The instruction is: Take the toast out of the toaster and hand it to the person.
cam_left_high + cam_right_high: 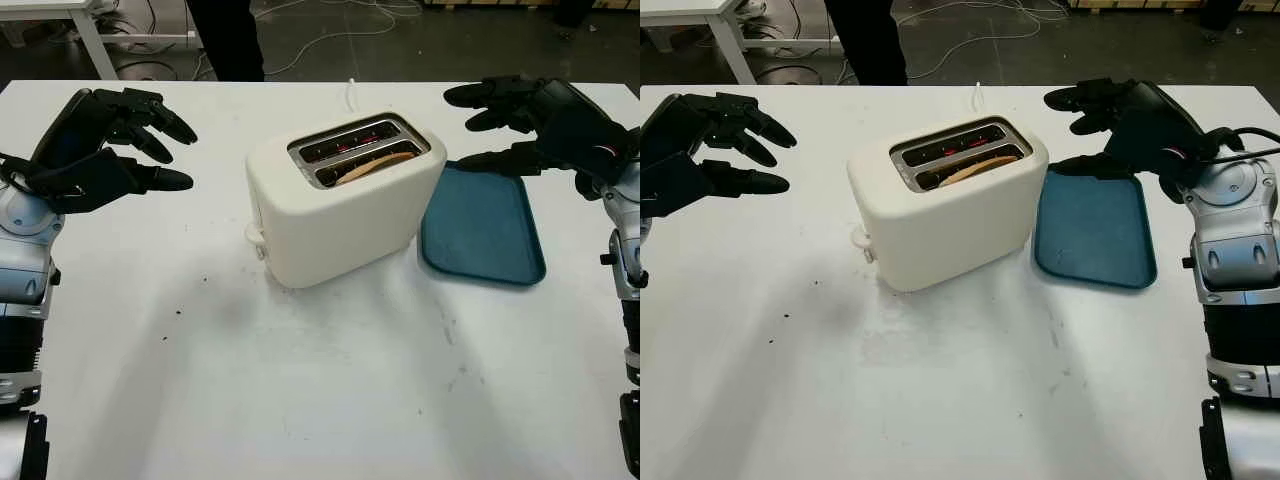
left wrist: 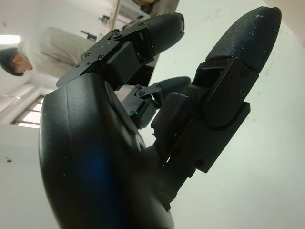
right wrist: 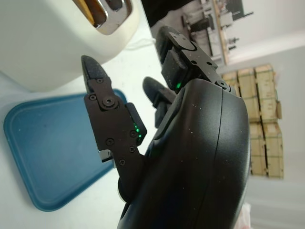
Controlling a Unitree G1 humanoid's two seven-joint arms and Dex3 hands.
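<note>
Not started: toast [image 1: 372, 165] sits in toaster [image 1: 340, 205]. Left hand [image 1: 105, 140] and right hand [image 1: 530, 120] hover either side, open, empty.

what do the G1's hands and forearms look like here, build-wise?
Both the left hand and right hand are matte black: rounded shells, three chunky fingers with rounded tips and visible screws. Small green LEDs glow at the finger joints in the wrist views. The forearms are silver-grey metal housings with black segments; a black cable loops by the right wrist.
</note>
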